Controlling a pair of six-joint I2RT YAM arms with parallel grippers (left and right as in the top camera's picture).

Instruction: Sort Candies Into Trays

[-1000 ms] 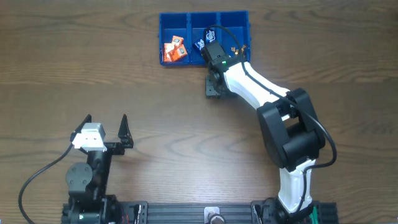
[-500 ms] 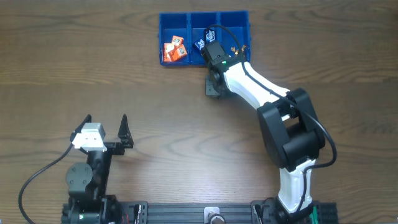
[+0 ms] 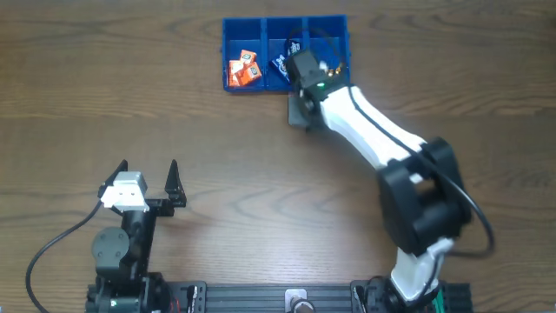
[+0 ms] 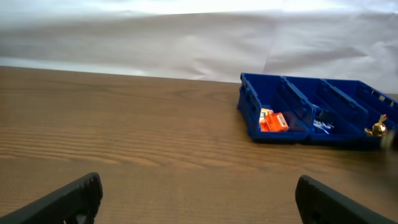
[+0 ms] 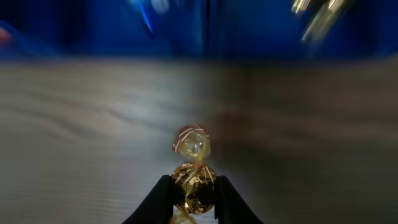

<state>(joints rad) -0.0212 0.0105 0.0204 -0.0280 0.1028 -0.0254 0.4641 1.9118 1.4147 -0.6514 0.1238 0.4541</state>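
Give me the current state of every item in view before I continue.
Blue plastic three-compartment tray: upright on the wooden table.
Orange-wrapped candies: lying in the tray's left compartment.
Blue-wrapped candies: lying in the middle compartment.
Loose gold foil candies: lying in the right compartment.
Gold foil-wrapped candy: gripped, over the table short of the tray.
Right end effector: shut on that candy.
Left end effector: open, holding nothing.
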